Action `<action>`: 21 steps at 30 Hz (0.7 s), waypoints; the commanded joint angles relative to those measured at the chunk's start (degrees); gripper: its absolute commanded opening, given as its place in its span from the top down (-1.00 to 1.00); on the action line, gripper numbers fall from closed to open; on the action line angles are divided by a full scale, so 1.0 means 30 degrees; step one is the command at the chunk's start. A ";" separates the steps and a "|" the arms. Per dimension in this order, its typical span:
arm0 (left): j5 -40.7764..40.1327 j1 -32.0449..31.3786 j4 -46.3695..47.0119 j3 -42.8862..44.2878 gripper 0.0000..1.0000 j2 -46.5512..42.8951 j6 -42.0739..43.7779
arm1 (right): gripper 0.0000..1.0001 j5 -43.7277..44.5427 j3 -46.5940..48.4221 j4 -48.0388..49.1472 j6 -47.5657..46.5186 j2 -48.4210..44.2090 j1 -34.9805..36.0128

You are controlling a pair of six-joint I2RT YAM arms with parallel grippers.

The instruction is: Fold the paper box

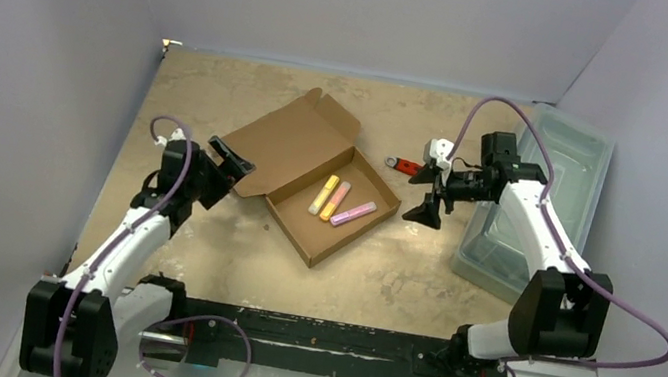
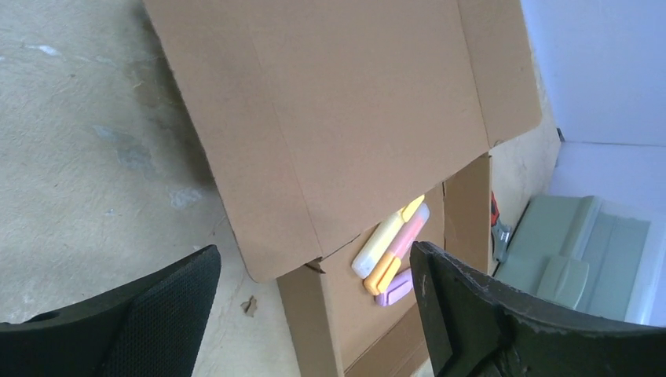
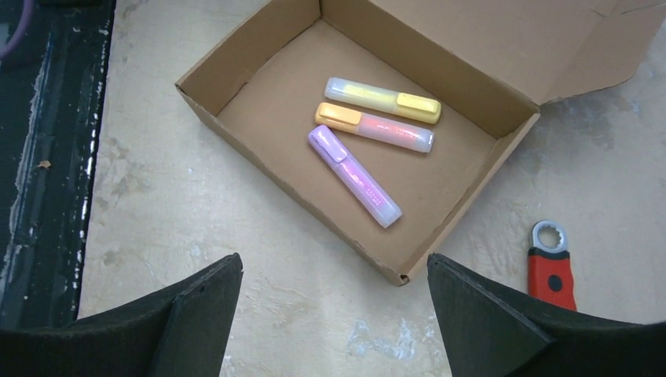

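The paper box (image 1: 311,233) sits open at the centre of the top view on the mottled beige table (image 1: 214,89). It is turned diagonally, with its shallow tray toward the lower right and its lid (image 1: 292,141) lying back flat toward the upper left. The lid's front flap and side tabs are unfolded.

Three highlighters lie side by side on the tray floor: a yellow highlighter (image 3: 383,100), an orange highlighter (image 3: 374,126) just beside it, and a purple highlighter (image 3: 353,175) angled slightly away from the other two.

The left gripper (image 1: 230,164) is at the left of the box, just beside the lid's lower left corner. Its fingers (image 2: 157,314) are spread wide with nothing between them, and in the left wrist view the lid's rounded corner appears beyond the gap. I cannot tell whether it touches the cardboard.

The right gripper (image 1: 430,196) is right of the tray and apart from it. Its fingers (image 3: 487,322) are also spread wide and hold nothing, with bare table showing below them.

A small ring wrench with a red handle (image 1: 403,166) lies on the table between the box and the right gripper. A translucent grey-green plastic bin (image 1: 574,151) stands at the right edge of the table, behind the right arm.
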 commanded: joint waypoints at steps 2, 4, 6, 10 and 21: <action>0.2013 0.1421 0.0810 -0.0629 -0.78 0.0650 -0.0352 | -0.80 0.1367 0.1347 -0.0737 0.1664 0.0294 0.0253; 0.2698 0.2433 0.2359 -0.1547 -0.74 0.1231 -0.0862 | -0.80 0.1677 0.1569 -0.0869 0.1737 0.0486 0.0265; 0.3131 0.3357 0.4006 -0.1939 -0.72 0.1891 -0.1150 | -0.80 0.1817 0.1662 -0.0728 0.1906 0.0658 0.0263; 0.3583 0.4190 0.6339 -0.1855 -0.67 0.3672 -0.1003 | -0.80 0.1830 0.1688 -0.0518 0.2239 0.1072 0.0332; 0.5729 0.4552 1.2543 -0.1721 -0.27 0.8945 -0.2335 | -0.79 0.1744 0.2189 -0.0291 0.2469 0.2299 0.0792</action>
